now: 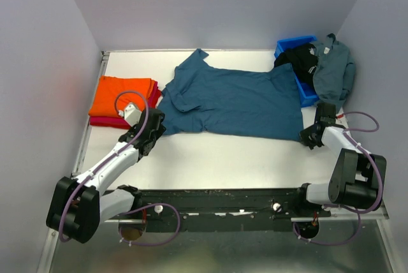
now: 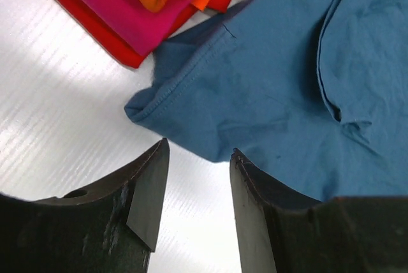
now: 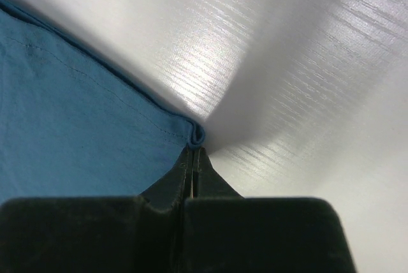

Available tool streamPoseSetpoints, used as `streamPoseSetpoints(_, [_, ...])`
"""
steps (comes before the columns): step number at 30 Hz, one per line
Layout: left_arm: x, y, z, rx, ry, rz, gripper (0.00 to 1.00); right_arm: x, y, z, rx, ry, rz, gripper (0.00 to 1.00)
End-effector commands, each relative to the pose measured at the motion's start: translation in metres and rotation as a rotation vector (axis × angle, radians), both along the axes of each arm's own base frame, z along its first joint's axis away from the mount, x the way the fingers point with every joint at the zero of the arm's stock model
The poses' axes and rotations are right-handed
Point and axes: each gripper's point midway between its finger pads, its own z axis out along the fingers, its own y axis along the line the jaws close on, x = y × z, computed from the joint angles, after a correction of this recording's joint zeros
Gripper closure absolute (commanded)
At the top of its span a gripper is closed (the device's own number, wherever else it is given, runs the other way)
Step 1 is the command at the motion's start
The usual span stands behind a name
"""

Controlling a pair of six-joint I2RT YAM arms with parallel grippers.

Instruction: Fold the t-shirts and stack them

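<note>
Pinches a hem corner of the blue shirt [image 1: 233, 101], spread across the table [image 1: 223, 158], in the shut right gripper [image 3: 194, 158]. Poises the left gripper [image 2: 197, 158], jaws apart, at its sleeve, likely for a two-handed fold.

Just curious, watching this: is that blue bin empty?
No, a black shirt lies in the blue bin, with a grey-blue shirt beside it.
</note>
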Motion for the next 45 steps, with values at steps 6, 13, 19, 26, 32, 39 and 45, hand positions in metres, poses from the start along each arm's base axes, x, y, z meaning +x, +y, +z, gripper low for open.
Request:
streamPoseSetpoints(6, [0.009, 0.021, -0.019, 0.1, 0.01, 0.1, 0.45, -0.003, -0.009, 0.003, -0.045, 0.004, 0.016, 0.99])
streamPoseSetpoints(13, [0.006, 0.025, -0.033, 0.123, 0.044, 0.114, 0.46, 0.003, -0.01, 0.007, -0.043, -0.008, 0.017, 0.99])
streamPoseSetpoints(19, [0.005, 0.028, -0.042, 0.147, 0.085, 0.137, 0.46, 0.007, -0.01, 0.011, -0.039, -0.019, 0.021, 0.99])
streamPoseSetpoints(26, [-0.011, 0.039, -0.041, 0.153, 0.072, 0.174, 0.5, 0.007, -0.011, 0.013, -0.047, -0.02, 0.02, 0.99])
streamPoseSetpoints(32, [-0.005, 0.036, -0.047, 0.142, 0.054, 0.158, 0.53, 0.008, -0.01, 0.011, -0.039, -0.014, 0.026, 0.99])
streamPoseSetpoints(39, [0.008, 0.041, -0.045, 0.163, 0.047, 0.214, 0.53, 0.007, -0.008, 0.011, -0.032, -0.021, 0.032, 0.99])
streamPoseSetpoints(45, [-0.004, 0.033, -0.032, 0.081, 0.032, 0.188, 0.51, 0.009, -0.01, 0.015, -0.042, -0.025, 0.033, 0.99])
